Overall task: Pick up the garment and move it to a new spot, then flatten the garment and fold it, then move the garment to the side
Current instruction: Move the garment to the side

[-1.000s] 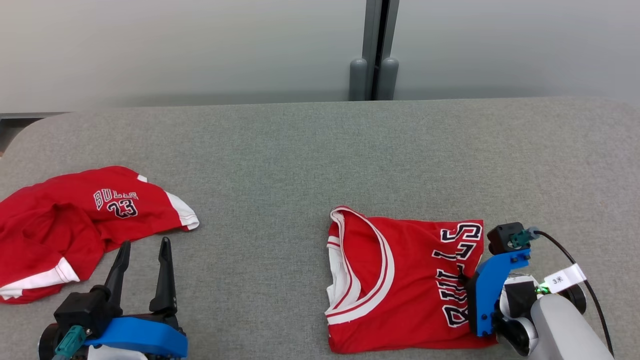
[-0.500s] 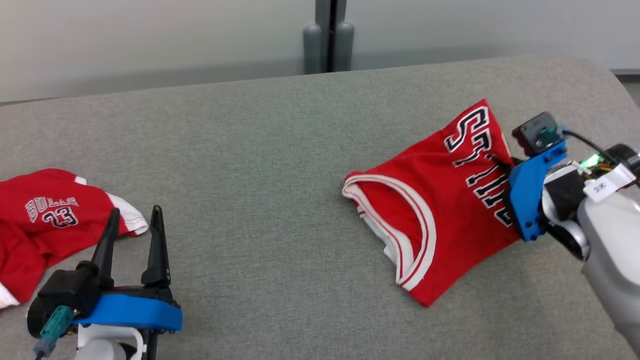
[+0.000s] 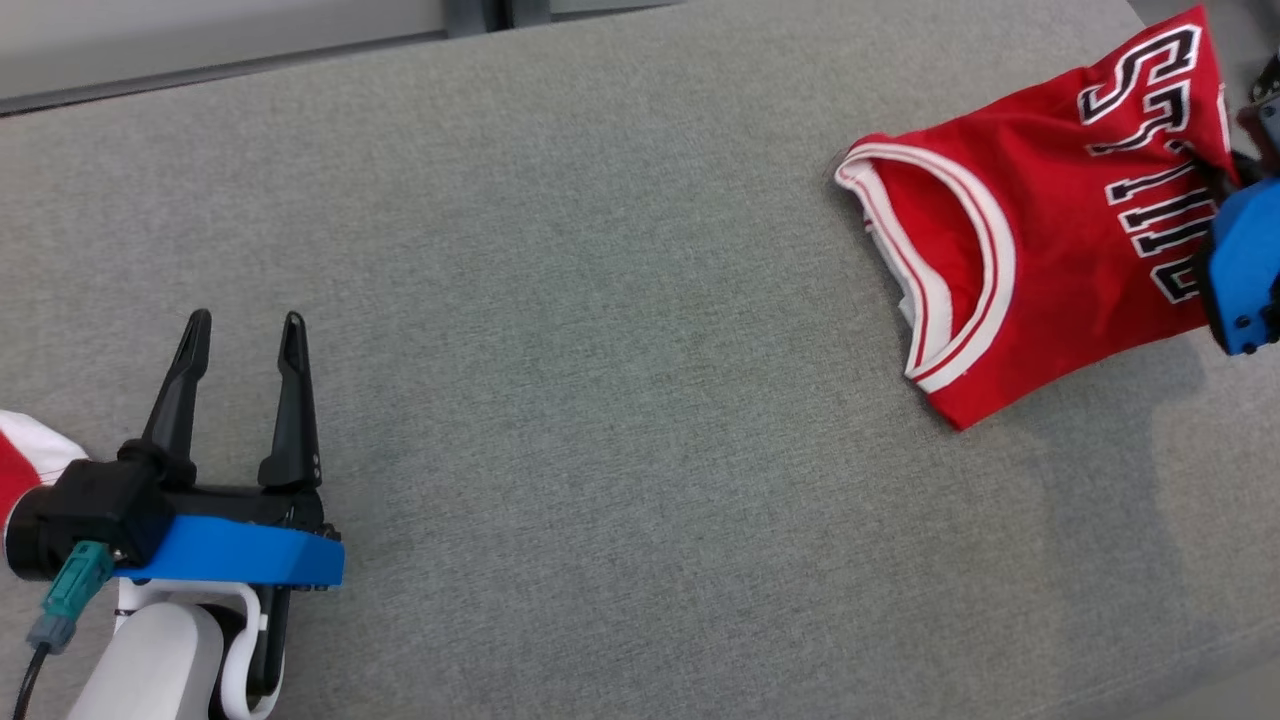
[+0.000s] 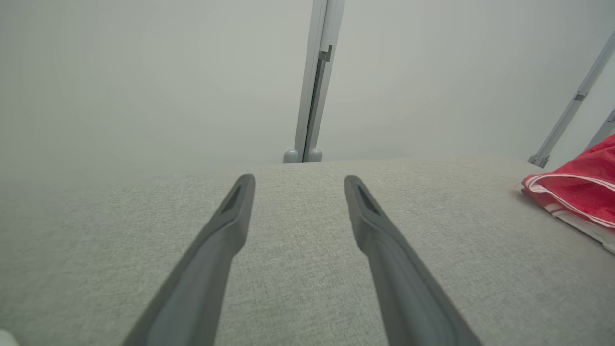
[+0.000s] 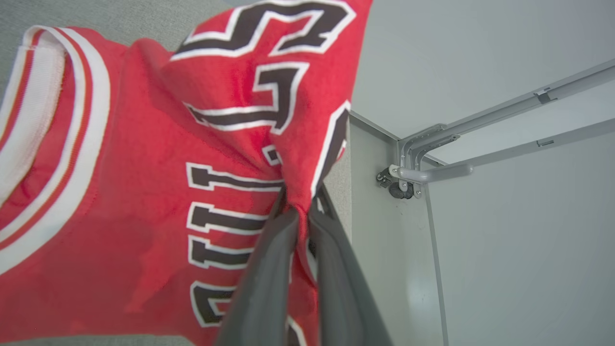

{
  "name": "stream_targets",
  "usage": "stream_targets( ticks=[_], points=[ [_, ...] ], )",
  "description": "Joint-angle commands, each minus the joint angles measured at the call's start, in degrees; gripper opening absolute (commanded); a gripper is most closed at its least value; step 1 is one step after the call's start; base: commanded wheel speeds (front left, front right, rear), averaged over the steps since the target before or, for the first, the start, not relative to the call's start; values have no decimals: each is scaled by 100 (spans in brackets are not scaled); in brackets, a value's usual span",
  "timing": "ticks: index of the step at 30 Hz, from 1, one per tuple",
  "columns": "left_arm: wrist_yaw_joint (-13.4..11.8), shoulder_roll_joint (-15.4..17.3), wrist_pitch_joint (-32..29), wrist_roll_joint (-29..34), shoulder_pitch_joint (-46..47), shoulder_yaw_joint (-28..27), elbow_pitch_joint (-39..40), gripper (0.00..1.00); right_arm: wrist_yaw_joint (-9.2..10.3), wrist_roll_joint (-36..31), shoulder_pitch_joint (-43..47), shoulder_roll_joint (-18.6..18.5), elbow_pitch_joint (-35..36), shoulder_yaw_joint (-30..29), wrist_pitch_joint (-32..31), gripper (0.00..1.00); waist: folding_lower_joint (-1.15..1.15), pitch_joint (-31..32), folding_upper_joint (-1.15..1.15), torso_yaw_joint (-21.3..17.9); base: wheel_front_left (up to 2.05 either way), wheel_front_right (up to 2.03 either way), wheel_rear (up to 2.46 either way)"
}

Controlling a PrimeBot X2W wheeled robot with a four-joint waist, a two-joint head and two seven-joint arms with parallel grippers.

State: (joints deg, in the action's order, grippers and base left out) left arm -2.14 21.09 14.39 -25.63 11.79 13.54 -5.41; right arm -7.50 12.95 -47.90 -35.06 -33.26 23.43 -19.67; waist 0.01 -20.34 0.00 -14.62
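The garment [image 3: 1040,230] is a folded red jersey with white trim and black lettering, at the upper right of the head view. My right gripper [image 3: 1205,170] is shut on its lettered edge, with the cloth pinched between the fingertips [image 5: 288,211] of the right gripper [image 5: 299,204]. The gripped end of the jersey [image 5: 144,192] is raised and its collar end trails toward the table. My left gripper [image 3: 246,325] hovers open and empty at the lower left. In the left wrist view the left gripper [image 4: 298,182] points across bare cloth, with the jersey [image 4: 576,192] far right.
The table [image 3: 600,350] has a grey fabric top. A second red and white garment [image 3: 20,460] peeks in at the left edge, beside my left wrist. Beyond the table's right end stand grey panels and a metal frame [image 5: 418,168].
The head camera has swung, shifting the whole picture. My right gripper has shut on the jersey's lettered edge, lifted that end and carried it away to the right. The left gripper stays open.
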Motion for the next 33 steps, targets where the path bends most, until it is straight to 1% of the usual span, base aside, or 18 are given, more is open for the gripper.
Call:
stream_targets(
  ticks=[1, 5, 9, 14, 17, 18, 19, 27, 30, 33],
  points=[
    [7, 39, -35, 56, 171, 26, 52, 100, 2, -63, -139, -85, -71, -110, 91, 0, -1, -280, 0, -226, 0, 0, 0],
    [-13, 95, -102, 107, 347, 49, 144, 100, 2, -273, -264, -119, -174, -405, 278, 0, -1, -501, 0, -340, 0, 0, 0],
    [-15, 177, -155, 134, 440, 50, 212, 100, 2, -529, -323, -64, -172, -540, 519, 0, -1, -633, 0, -427, 0, 0, 0],
    [-22, 267, -215, 142, 504, 40, 301, 100, 2, -849, -402, -102, -277, -657, 907, 0, -1, -755, 0, -444, 0, 0, 0],
    [-30, 301, -246, 137, 525, 36, 327, 100, 2, -959, -420, -19, -390, -748, 1080, 0, -1, -777, 0, -433, 0, 0, 0],
    [-31, 304, -244, 131, 528, 37, 328, 100, 2, -995, -422, 9, -430, -774, 1122, 45, -1, -779, 0, -425, 0, 0, 0],
    [-41, 305, -252, 128, 521, 55, 317, 100, 1, -1036, -417, 98, -456, -839, 1249, 100, -1, -769, 0, -404, 0, 0, 0],
    [-64, 192, -154, 48, 404, 70, 170, 100, 2, -1221, -58, 415, -528, -1277, 1513, 100, -1, -480, 0, -192, 0, 0, 0],
    [-74, 107, -87, 33, 283, 86, 68, 100, 1, -1142, 200, 555, -428, -1485, 1707, 100, -1, -243, 0, -58, 0, 0, 0],
    [-85, 2, -11, 5, 127, 91, -47, 100, 0, -974, 618, 781, -226, -1734, 1955, 100, -1, 71, 0, 126, 0, 0, 0]
  ],
)
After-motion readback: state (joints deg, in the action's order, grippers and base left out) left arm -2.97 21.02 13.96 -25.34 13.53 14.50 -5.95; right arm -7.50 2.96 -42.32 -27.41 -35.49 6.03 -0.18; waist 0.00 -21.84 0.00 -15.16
